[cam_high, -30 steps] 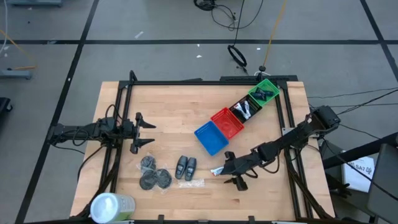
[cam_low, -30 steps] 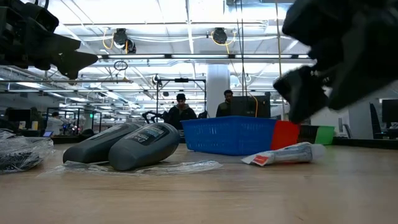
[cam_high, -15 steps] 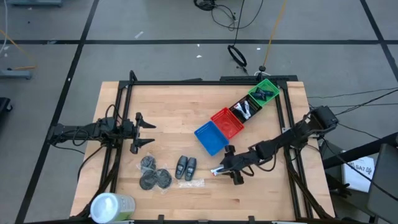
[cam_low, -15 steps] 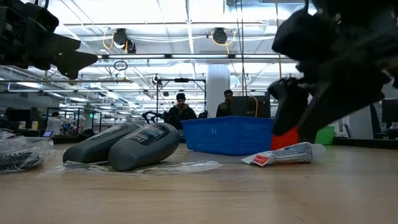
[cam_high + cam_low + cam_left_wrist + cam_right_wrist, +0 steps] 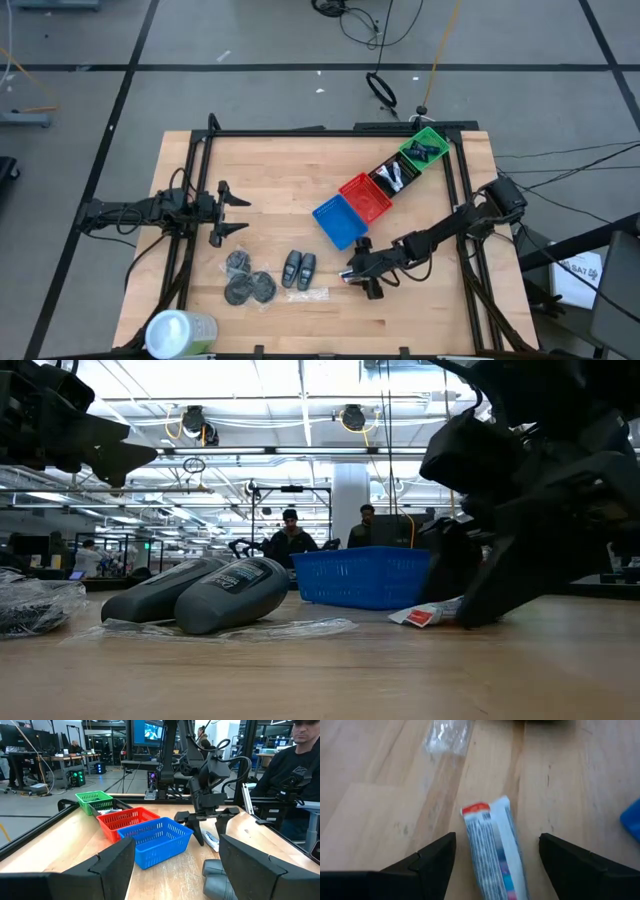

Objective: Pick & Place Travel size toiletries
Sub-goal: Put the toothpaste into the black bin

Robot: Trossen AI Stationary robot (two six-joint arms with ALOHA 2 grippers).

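A white tube (image 5: 495,855) with a red end lies flat on the table. My right gripper (image 5: 497,838) is open and low over it, one finger on each side, touching nothing. The high view shows this gripper (image 5: 362,272) at the tube (image 5: 349,275). In the low view it (image 5: 480,575) hides most of the tube (image 5: 423,615). Two dark bottles (image 5: 299,268) lie side by side left of the tube. Three dark discs (image 5: 246,281) lie farther left. My left gripper (image 5: 240,212) waits open above the table's left part.
A clear wrapper (image 5: 305,295) lies near the bottles. A row of baskets runs diagonally: blue (image 5: 340,222), red (image 5: 366,197), a dark one (image 5: 395,175), green (image 5: 423,150). A white-topped green container (image 5: 180,330) stands at the near left corner. A person (image 5: 295,765) stands beyond the table.
My right gripper has moved toward the table's left and down onto the white tube, staying open; its fingers now stand on either side of the tube. The tube has not moved.
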